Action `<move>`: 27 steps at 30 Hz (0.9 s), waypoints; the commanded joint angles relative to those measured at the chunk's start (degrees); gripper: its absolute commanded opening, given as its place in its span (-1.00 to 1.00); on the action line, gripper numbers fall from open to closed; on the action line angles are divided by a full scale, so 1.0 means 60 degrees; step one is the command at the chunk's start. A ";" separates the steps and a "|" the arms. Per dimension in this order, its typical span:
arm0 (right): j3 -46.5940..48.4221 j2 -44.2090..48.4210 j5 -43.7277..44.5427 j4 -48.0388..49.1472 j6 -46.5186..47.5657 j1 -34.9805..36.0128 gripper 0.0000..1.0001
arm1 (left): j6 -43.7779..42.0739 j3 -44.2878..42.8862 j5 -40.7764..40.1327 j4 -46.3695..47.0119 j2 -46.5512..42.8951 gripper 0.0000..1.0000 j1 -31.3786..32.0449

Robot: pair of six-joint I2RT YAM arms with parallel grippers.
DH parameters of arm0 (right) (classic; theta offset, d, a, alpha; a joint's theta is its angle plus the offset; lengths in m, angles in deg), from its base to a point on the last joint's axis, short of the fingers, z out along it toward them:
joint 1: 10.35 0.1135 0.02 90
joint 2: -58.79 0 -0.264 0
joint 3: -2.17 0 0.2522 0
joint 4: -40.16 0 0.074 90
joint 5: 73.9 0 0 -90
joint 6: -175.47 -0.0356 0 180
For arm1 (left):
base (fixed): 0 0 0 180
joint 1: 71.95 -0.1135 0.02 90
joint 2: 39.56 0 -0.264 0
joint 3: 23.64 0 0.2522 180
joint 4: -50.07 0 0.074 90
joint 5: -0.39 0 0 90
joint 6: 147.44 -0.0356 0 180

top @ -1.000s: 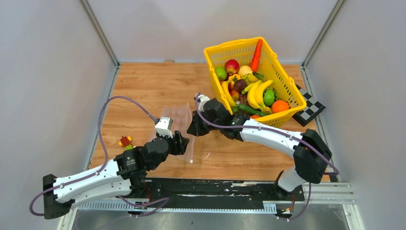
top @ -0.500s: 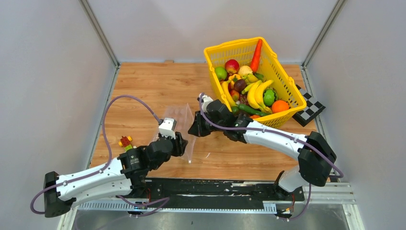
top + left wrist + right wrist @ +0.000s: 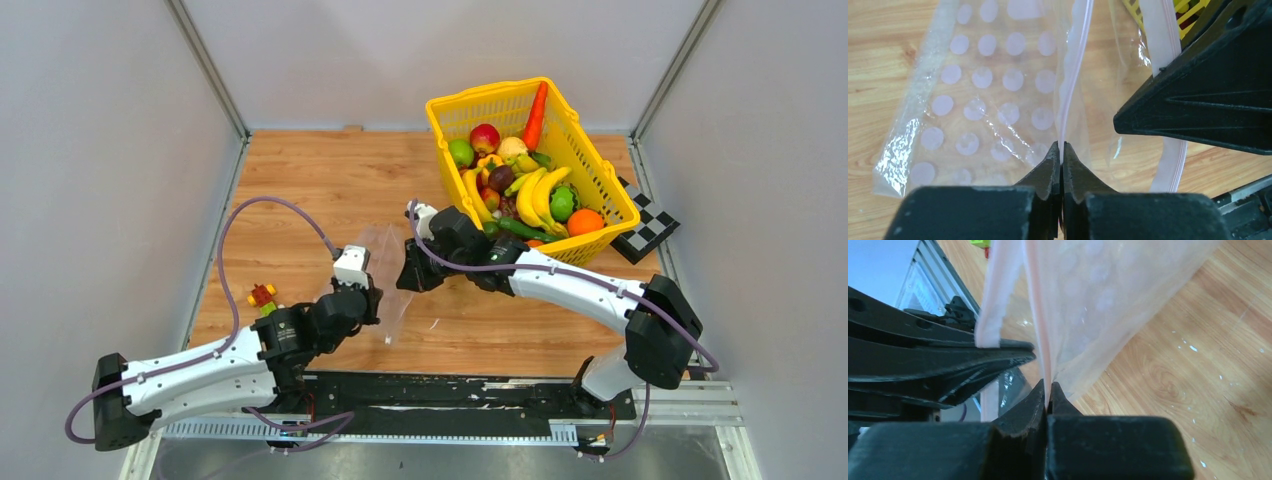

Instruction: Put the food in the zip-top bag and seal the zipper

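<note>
The zip-top bag [image 3: 383, 262] is clear with pale dots and is held up off the wooden table between both arms. My left gripper [image 3: 1061, 150] is shut on one lip of the zipper [image 3: 1074, 75], at the bag's near edge [image 3: 377, 300]. From the other side, my right gripper [image 3: 1048, 391] is shut on the opposite lip [image 3: 1037, 315], partway along it. The two lips stand apart. The food [image 3: 525, 185], bananas, apples, oranges, a carrot and green pieces, lies in the yellow basket [image 3: 450, 120] behind the right arm.
A small red, yellow and green toy piece [image 3: 263, 296] sits on the table by the left arm. A checkerboard card [image 3: 648, 226] lies right of the basket. Grey walls close in the table on three sides.
My left gripper has closed onto the bag's near lip. The right gripper kept its grip and shifted slightly, and the bag stands more upright between them.
</note>
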 commanded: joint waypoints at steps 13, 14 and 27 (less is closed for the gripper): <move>-0.0071 0.0453 0.2399 0.0657 -0.1120 0.0043 -0.97 | -0.0042 -0.2604 -0.2275 -0.2440 0.0251 -1.00 -0.0014; -0.0001 0.0394 0.2240 0.0667 -0.1079 0.0042 -0.97 | 0.0073 -0.2826 -0.2421 -0.2655 0.0374 -1.00 -0.0014; 0.0612 -0.0156 0.1471 -0.0397 0.0384 -0.0462 -0.83 | 0.1339 -0.2665 -0.2181 -0.3510 0.1013 -1.00 -0.0006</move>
